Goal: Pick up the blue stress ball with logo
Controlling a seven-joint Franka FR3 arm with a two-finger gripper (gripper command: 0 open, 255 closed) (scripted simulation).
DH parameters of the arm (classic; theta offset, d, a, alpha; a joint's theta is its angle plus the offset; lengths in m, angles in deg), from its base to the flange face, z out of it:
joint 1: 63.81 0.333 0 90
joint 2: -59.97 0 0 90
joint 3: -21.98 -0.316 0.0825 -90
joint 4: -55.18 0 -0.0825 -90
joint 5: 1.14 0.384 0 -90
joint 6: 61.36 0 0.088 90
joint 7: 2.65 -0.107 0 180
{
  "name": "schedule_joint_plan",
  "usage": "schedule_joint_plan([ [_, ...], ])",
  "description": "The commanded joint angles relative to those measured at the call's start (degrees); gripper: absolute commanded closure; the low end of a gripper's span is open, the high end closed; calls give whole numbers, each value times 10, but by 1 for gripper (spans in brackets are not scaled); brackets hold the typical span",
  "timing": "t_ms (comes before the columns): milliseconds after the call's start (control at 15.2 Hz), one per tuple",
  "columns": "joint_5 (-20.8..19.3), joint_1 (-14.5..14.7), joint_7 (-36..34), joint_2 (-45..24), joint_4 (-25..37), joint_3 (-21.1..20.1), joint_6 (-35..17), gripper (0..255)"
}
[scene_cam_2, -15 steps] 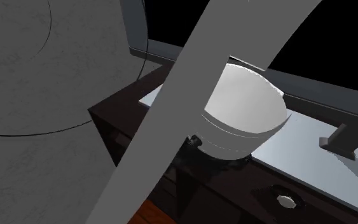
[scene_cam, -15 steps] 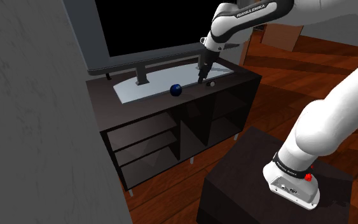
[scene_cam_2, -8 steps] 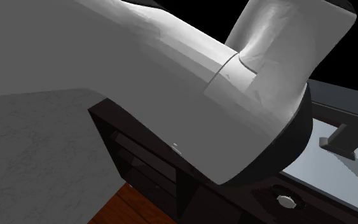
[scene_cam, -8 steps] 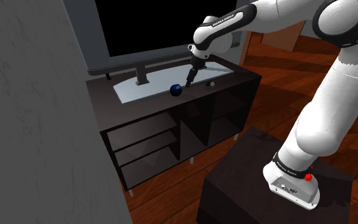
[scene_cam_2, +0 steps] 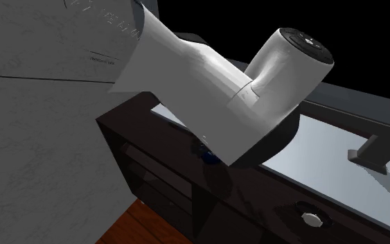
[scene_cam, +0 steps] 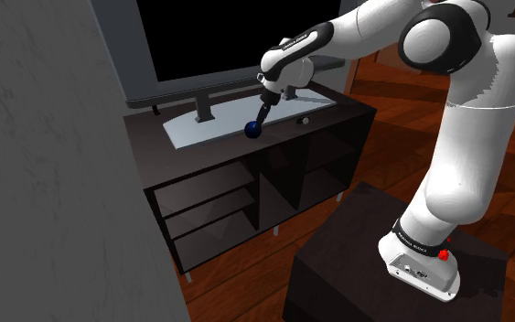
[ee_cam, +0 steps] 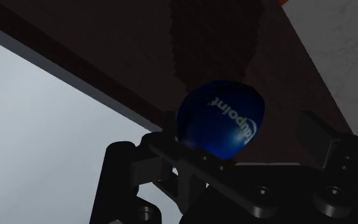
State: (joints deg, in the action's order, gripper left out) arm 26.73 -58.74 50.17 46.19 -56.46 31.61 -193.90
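A dark blue ball (scene_cam: 253, 131) with white lettering rests on the dark TV cabinet (scene_cam: 337, 114), at the front edge of the TV's pale base plate (scene_cam: 191, 135). In the wrist view the ball (ee_cam: 220, 118) lies between my gripper's (ee_cam: 242, 125) two black fingers, which stand apart; one finger (ee_cam: 317, 127) is clear of it, the other is close beside it. In the shoulder view my gripper (scene_cam: 259, 123) slants down onto the ball from the right. In the second exterior view a sliver of the ball (scene_cam_2: 208, 155) peeks out under the white arm.
A small white round thing (scene_cam: 305, 120) lies on the cabinet top to the ball's right in the shoulder view. The TV's foot (scene_cam: 202, 110) and screen rise behind. A grey wall (scene_cam: 45, 183) closes the left. Open shelves sit below; my dark stand (scene_cam: 356, 265) is at lower right.
The arm has swung to the shoulder view's left, from above the small white thing to the ball, and the fingers have come down around it. The ball has not moved.
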Motion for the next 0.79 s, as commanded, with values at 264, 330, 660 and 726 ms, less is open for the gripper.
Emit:
schedule_joint_plan([
  [264,21,-4,24,-25,-11,-6,-32,0],
  [330,21,-4,24,-25,-11,-6,-32,0],
  [660,20,-3,23,-24,-11,-6,-32,255],
  [726,20,-3,23,-24,-11,-6,-32,255],
])
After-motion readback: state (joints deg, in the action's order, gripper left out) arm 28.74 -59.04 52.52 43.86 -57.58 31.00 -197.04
